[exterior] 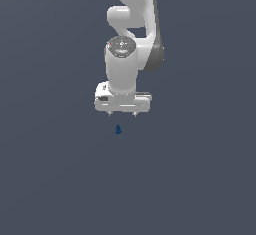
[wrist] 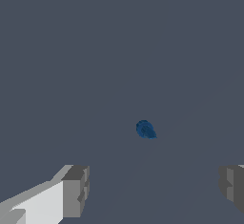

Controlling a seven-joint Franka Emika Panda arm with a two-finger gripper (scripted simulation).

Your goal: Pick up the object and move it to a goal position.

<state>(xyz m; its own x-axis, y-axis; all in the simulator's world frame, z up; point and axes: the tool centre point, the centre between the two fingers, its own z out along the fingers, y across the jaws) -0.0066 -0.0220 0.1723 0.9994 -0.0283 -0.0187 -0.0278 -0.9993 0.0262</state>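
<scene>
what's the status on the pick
Tool open, empty, above the surface. Blue piece lies free below it, untouched. Nothing in the way.

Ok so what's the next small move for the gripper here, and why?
Probably a straight descent. The gripper is open and hangs above the small dark-blue object, not touching it. In the wrist view the object sits apart from both fingers, roughly between them, so lowering until the fingers bracket it, then closing, looks right.
</scene>
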